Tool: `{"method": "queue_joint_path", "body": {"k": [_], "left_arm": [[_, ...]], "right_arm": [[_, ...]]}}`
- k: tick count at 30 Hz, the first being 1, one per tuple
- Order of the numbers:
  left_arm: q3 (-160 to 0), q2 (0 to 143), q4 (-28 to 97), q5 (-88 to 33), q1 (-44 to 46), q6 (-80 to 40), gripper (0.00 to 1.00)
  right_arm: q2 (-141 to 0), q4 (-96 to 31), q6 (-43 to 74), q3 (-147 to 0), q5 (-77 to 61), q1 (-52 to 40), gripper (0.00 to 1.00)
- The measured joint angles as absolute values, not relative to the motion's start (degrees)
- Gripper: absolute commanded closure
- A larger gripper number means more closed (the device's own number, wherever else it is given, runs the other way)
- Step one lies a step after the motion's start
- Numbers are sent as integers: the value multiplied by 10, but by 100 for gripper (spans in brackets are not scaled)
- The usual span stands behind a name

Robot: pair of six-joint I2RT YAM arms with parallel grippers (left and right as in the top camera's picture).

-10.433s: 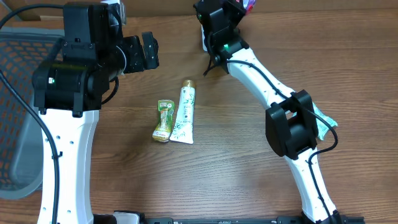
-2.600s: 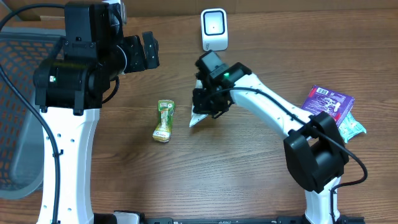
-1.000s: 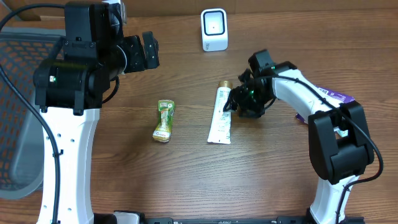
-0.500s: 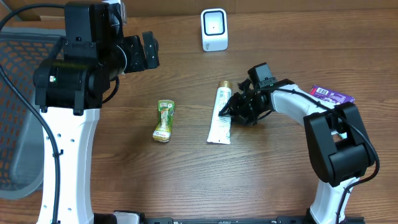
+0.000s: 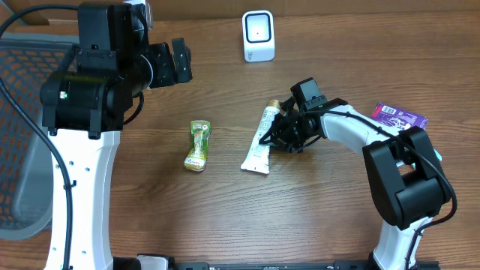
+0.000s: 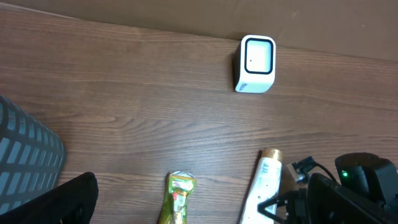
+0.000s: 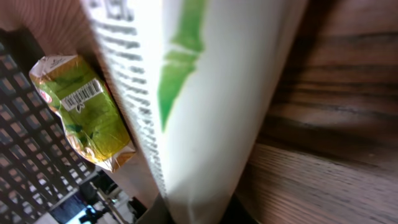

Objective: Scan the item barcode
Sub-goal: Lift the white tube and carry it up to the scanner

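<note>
White tube clamped in right pincer; scanner well apart.

1. One white tube.
2. One scanner.
3. Three packets: one green packet, one purple packet and one teal packet.
4. Two arms: the left arm and the right arm.
5. One wooden surface.
6. One grey mesh item.
</note>
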State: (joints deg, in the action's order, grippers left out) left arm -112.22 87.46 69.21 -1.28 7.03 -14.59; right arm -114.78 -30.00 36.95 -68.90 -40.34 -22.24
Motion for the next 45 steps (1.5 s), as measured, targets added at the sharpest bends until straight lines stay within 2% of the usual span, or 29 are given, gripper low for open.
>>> {"method": "queue_joint_path", "body": {"k": [8,14,22,31,37,39,43,45], "left_arm": [[-1122,875,692,-13,70,-146,0],[-1122,875,692,-13,70,-146,0],[-1122,875,692,-13,70,-146,0],[-1122,875,692,-13,70,-146,1],[-1122,875,692,-13,70,-146,1],[-1122,875,692,-13,70,-146,0],[-1122,875,692,-13,70,-146,0],[-1122,875,692,-13,70,-146,0]], "right_arm": [[-1096,-394,255,-698,-415,-189,89],[-1006,-434,173,-777,-508,-160,91],[-935,-451,139,-837,-617,-131,94],[-935,-494,135,-870,-627,-132,96],[-945,-668,131,-1030,-454,-133,96],[-953,-717,126,-1133,-315,-140,96],[-979,-694,113,-1203,-70,-181,96],[-999,-670,102,-1204,7,-199,96]]}}
